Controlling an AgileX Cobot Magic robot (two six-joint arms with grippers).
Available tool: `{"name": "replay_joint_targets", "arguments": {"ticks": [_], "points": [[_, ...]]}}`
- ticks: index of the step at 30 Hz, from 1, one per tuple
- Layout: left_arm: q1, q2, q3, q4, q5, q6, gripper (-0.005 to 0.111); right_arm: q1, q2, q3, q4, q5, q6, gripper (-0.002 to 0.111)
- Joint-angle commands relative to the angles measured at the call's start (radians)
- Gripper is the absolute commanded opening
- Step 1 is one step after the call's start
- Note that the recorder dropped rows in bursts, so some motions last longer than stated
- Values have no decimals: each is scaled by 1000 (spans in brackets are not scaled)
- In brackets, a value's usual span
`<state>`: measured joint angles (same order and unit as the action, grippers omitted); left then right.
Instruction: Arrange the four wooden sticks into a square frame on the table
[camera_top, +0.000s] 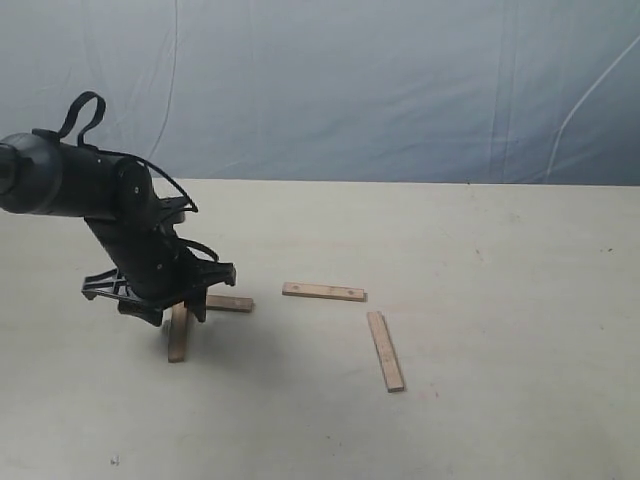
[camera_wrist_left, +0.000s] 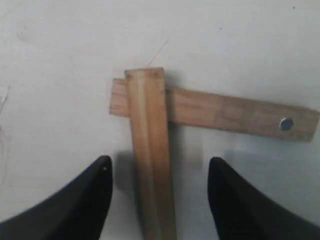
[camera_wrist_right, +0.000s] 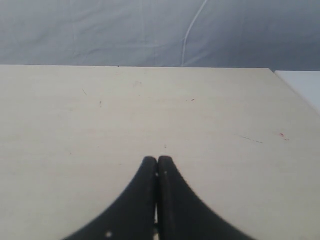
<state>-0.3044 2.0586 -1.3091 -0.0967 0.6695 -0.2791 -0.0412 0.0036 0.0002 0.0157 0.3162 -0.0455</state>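
The left tool (camera_top: 178, 303) hung low over the counter (camera_top: 500, 300), its black fingers (camera_wrist_left: 75, 200) spread wide. Between them, touching neither, lay the first stick (camera_wrist_left: 150, 150), flat and narrow, running straight out from the tool's gap. Its far end rested on top of the second stick (camera_wrist_left: 235, 112), crossing it close to that stick's end, so the two made a rough corner with a short stub poking past. The second stick ran off sideways from the left tool and carried a small shiny dot (camera_wrist_left: 286, 123) near its free end. In the exterior view the first stick (camera_top: 178, 335) showed below the left tool, toward the camera. Only a short length of the second stick (camera_top: 232, 303) showed just right of the tool, the rest hidden behind it.

The third stick (camera_top: 323, 291) lay flat farther right of the left tool, roughly in line with the second stick but apart from it. The fourth stick (camera_top: 385, 350) lay farthest from the left tool, angled toward the camera, its upper end near the third stick's right end without touching it.

The right tool (camera_wrist_right: 157, 162) was out of the exterior view. Its own camera showed its fingers pressed together, holding nothing, over the counter, with a grey-blue backdrop (camera_wrist_right: 150, 30) behind the counter's far edge
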Motion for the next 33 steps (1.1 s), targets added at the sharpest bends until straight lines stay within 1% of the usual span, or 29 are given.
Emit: {"name": "replay_joint_targets", "arguments": {"ticks": [1,3,5,6,9,12,14,18,22,24,26,29,31,32,33], "points": [[0,-61,-11,37,69,40,52,2,-4,0,-1,-10,-3,-1],[4,-100,-11,89,100,51,35,2,-4,0,-1,-10,-3,-1],[16,-145,-6,147,139,51,7,2,-4,0,-1,-10,-3,-1],[24,-172,9,158,143,54,1,2,-4,0,-1,-10,-3,-1],[72,-265,99,138,79,87,0,2,-4,0,-1,-10,-3,-1],[129,-396,239,29,-92,96,0,2,-4,0,-1,-10,-3,-1],[138,-487,328,-23,-205,96,0,2,-4,0,-1,-10,-3,-1],[114,-709,539,-90,-434,96,0,2,-4,0,-1,-10,-3,-1],[54,-967,791,-154,-670,96,0,2,-4,0,-16,-36,-3,-1],[20,-1089,900,-160,-768,96,0,2,-4,0,-16,-119,-3,-1],[-6,-1225,1010,-158,-849,96,0,2,-4,0,-5,-253,-3,-1],[-18,-1408,1142,-158,-912,96,0,2,-4,0,75,-461,13,-1],[-18,-1528,1216,-158,-917,96,0,2,-4,0,188,-595,72,-1],[-18,-1586,1249,-158,-921,96,0,2,-4,0,243,-661,142,-1],[-18,-1629,1273,-158,-925,96,0,2,-4,0,264,-690,259,-1]]}}
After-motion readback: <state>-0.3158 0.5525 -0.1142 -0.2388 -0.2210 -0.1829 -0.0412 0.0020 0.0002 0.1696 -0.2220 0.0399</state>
